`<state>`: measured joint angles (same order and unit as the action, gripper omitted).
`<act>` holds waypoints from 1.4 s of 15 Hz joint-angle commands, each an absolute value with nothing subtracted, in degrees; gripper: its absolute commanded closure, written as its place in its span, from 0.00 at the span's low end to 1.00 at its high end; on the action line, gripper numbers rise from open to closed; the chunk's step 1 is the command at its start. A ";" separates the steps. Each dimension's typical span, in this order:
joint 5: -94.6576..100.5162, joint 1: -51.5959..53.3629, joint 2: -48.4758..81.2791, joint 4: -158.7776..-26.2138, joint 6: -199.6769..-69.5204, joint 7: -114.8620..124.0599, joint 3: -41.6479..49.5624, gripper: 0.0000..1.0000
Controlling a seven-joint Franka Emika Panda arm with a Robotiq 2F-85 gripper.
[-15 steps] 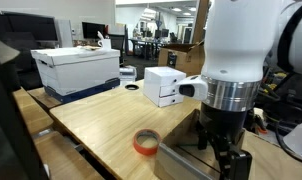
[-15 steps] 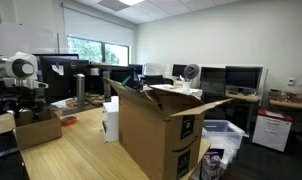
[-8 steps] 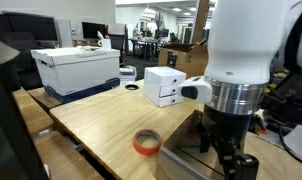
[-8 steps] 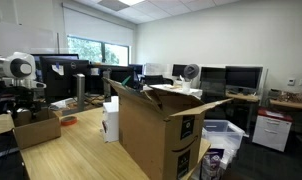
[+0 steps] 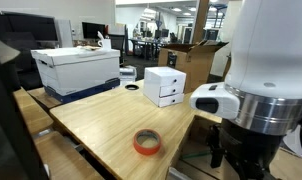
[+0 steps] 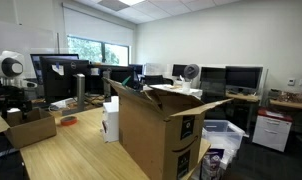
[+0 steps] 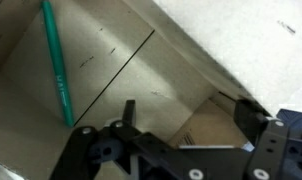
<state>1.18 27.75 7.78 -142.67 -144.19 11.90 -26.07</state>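
Observation:
My gripper is open, with nothing between its black fingers. In the wrist view it hangs over the inside of a small open cardboard box. A green pen lies on the box floor to the left of the fingers. In an exterior view the white arm fills the right side and the gripper reaches down at the table's near right corner. In an exterior view the arm stands over the small cardboard box at the far left.
An orange tape roll lies on the wooden table. Behind it stand a small white drawer unit and a white bin with a blue base. A big open cardboard carton fills the middle of an exterior view.
The arm has swung sideways towards the table's near corner, and the small cardboard box appears to have shifted the same way. The jaws have stayed open.

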 commanded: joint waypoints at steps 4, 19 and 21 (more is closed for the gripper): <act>0.56 28.50 6.39 -143.18 -143.95 13.37 -26.57 0.00; 2.52 26.01 7.09 -143.91 -145.22 13.87 -21.69 0.00; 2.25 25.67 6.95 -144.28 -145.22 13.73 -21.35 0.00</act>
